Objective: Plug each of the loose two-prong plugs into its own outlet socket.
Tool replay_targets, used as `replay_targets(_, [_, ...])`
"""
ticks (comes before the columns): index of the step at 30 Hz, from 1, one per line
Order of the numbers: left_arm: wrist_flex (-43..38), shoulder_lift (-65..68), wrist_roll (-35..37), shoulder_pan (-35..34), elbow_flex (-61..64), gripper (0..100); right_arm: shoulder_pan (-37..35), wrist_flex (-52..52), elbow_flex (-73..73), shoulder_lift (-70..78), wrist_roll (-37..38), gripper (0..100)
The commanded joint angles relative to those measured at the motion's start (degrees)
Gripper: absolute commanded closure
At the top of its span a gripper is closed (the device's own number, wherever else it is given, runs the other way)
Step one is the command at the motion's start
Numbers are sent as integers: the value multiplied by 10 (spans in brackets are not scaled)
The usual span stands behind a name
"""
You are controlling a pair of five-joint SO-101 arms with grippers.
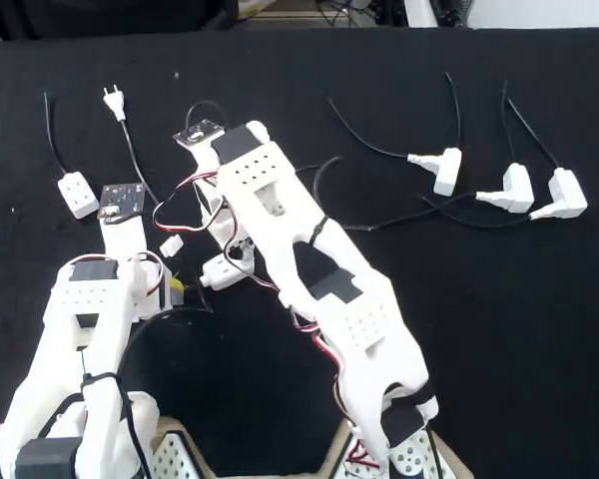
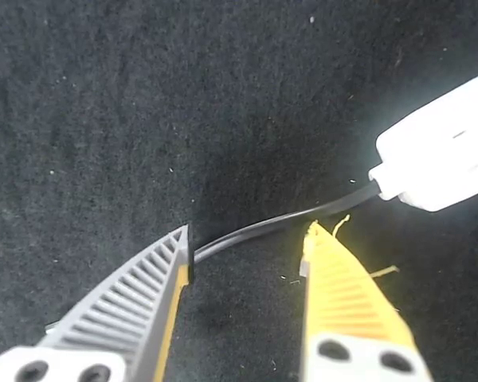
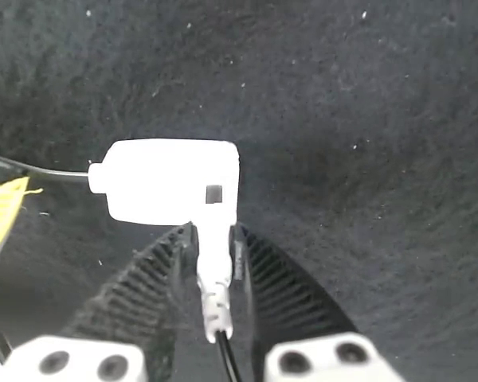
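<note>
Across the black table [image 1: 499, 319], two white arms: the right arm [image 1: 359, 324] stretched slantwise over the middle, the left arm [image 1: 85, 309] close beside it. At the right gripper [image 3: 213, 235], dark fingers clamped on the stem of a two-prong plug [image 3: 215, 274], seated or very nearly seated in a white socket block [image 3: 171, 191]; plug axis in line with the fingers, block lying crosswise beyond the tips. At the left gripper [image 2: 247, 239], grey and yellow fingers spread apart, holding nothing, straddling the block's black cable [image 2: 271, 224], the block itself just past the yellow tip. Likely next on that side: staying still, fingers open. By count: three L-shaped sets [image 1: 514, 188], seemingly joined, far right and well apart from both grippers; one loose socket [image 1: 78, 194] and one loose plug [image 1: 113, 98] far left, nearer the left arm.
</note>
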Motion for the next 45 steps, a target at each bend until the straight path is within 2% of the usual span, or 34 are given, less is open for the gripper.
replay_targets(1, [4,-18,5,-4,-29,766,13,18,-5,-7,4,988])
replay_targets(11, [4,-18,4,-4,-30,766,38,15,158,-145,4,988])
replay_targets(20, [4,-18,5,-4,-29,766,40,16,214,-267,5,988])
replay_targets(25, [4,-18,5,-4,-29,766,80,12,272,-295,43,988])
replay_targets(27, [4,-18,5,-4,-29,766,110,-33,327,-310,75,988])
replay_targets(30, [4,-18,5,-4,-30,766,156,-193,462,-373,116,988])
replay_targets(33, [4,-18,5,-4,-29,766,172,-338,624,-469,138,988])
replay_targets(36, [2,-18,5,-4,-29,766,177,-440,751,-542,149,987])
replay_targets(39, [2,-18,5,-4,-29,766,178,-488,828,-575,180,987])
replay_targets(45, [3,-18,5,-4,-29,766,179,-486,880,-560,192,986])
